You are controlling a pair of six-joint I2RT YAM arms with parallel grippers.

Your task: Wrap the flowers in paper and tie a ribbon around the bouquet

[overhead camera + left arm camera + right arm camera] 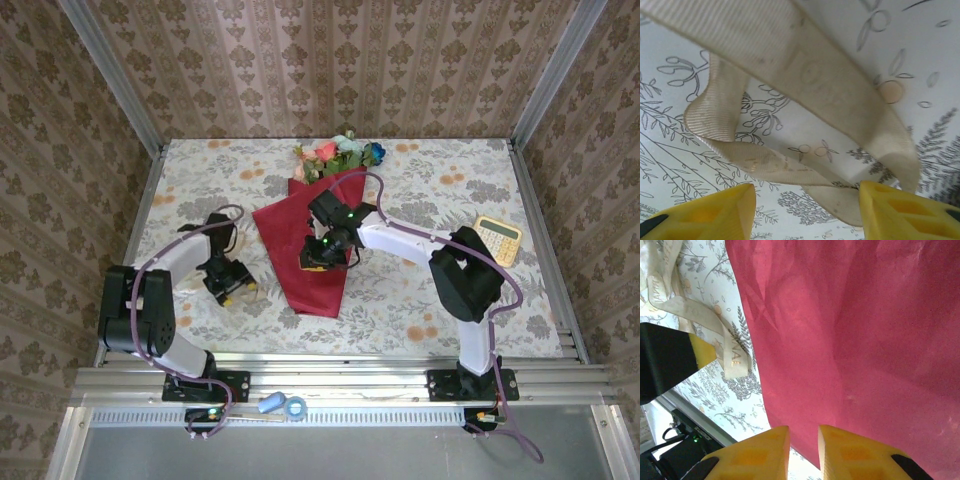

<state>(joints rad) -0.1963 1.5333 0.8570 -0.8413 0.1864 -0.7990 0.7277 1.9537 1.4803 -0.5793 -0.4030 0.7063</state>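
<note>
The bouquet lies on the tablecloth as a crimson paper (305, 225) cone, with the flowers (338, 154) at its far, wide end and its point toward me. My right gripper (318, 262) hovers over the cone's lower half. In the right wrist view the right gripper (804, 432) has its jaws only narrowly apart, with the paper (865, 330) edge just past its tips. The cream ribbon (790, 75) lies looped on the cloth left of the cone. My left gripper (807, 192) stands open over it, and one fold of ribbon touches its right finger (900, 210).
A yellow calculator (497, 238) lies at the right side of the table. The left gripper's black and yellow finger (695, 352) sits close beside the ribbon (695, 315) and the paper's left edge. Small blue items (283, 405) rest on the front rail.
</note>
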